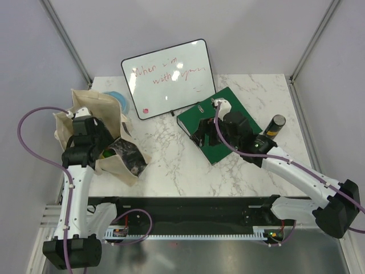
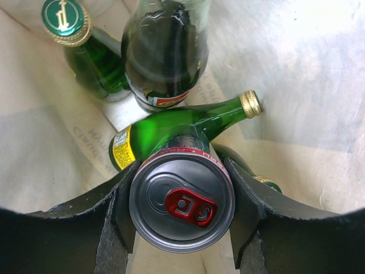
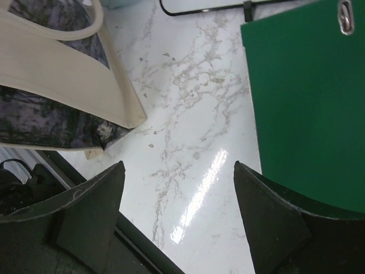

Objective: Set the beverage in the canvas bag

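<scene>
My left gripper point(image 2: 181, 165) is shut on the beverage, a silver-topped can with a red pull tab point(image 2: 181, 202), held upright inside the canvas bag point(image 2: 296, 68). Below the can lie several green glass bottles point(image 2: 182, 123), one with a gold cap. In the top view the beige canvas bag point(image 1: 94, 108) stands at the table's left with the left gripper point(image 1: 91, 142) reaching into its mouth; the can is hidden there. My right gripper point(image 3: 178, 165) hangs open over bare marble, between the bag's printed corner point(image 3: 63, 74) and a green folder point(image 3: 308, 97).
A green folder point(image 1: 219, 123) lies at centre right under the right arm. A dark can point(image 1: 275, 125) stands right of it. A whiteboard point(image 1: 168, 77) leans at the back, with a blue round thing point(image 1: 117, 98) behind the bag. The table's near edge point(image 3: 97, 197) runs along a black rail.
</scene>
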`<state>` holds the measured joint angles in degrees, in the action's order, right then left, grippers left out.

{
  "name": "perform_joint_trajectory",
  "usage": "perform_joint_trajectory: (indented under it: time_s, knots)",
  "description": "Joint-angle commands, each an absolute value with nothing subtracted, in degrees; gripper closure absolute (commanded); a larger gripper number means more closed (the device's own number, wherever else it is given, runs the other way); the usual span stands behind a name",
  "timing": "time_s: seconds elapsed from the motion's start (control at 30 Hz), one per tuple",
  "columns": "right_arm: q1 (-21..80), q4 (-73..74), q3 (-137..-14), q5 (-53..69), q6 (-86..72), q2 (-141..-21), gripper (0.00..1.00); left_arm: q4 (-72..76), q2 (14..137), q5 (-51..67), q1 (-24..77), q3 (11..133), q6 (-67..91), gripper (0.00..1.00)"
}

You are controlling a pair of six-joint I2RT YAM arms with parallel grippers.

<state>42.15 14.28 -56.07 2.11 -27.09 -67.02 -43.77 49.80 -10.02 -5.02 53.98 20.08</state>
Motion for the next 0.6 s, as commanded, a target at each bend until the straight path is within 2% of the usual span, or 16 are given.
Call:
perform_joint_trajectory:
  time_s: [0.0, 0.1, 0.13, 0.17, 0.4, 0.57]
  knots:
    - [46.83, 2.31, -58.35, 4.74, -23.04, -69.95, 0.15, -44.47, 49.31, -12.13, -4.57, 53.17, 21.88, 0.71]
    - [51.57, 1.93, -64.75, 4.49, -19.78, -75.75, 0.16, -44.73, 49.31, -12.48, -4.57, 52.91, 21.88, 0.69]
    - [52.72, 2.37, -65.99, 3.87, -19.08, -78.11, 0.16, -44.82, 49.31, -12.92, -4.57, 52.82, 21.88, 0.66]
    - [54.65, 2.72, -67.05, 3.08, -18.9, -79.09, 0.16, -44.91, 49.22, -13.27, -4.57, 52.74, 21.97, 0.57]
    - [59.32, -4.03, -70.84, 1.93, -18.11, -86.99, 0.16, -44.91, 49.4, -11.78, -4.57, 51.86, 22.76, 0.52]
    - [63.45, -12.38, -71.98, 0.45, -9.77, -92.54, 0.16, -44.91, 48.87, -11.78, -4.57, 51.94, 23.2, 0.47]
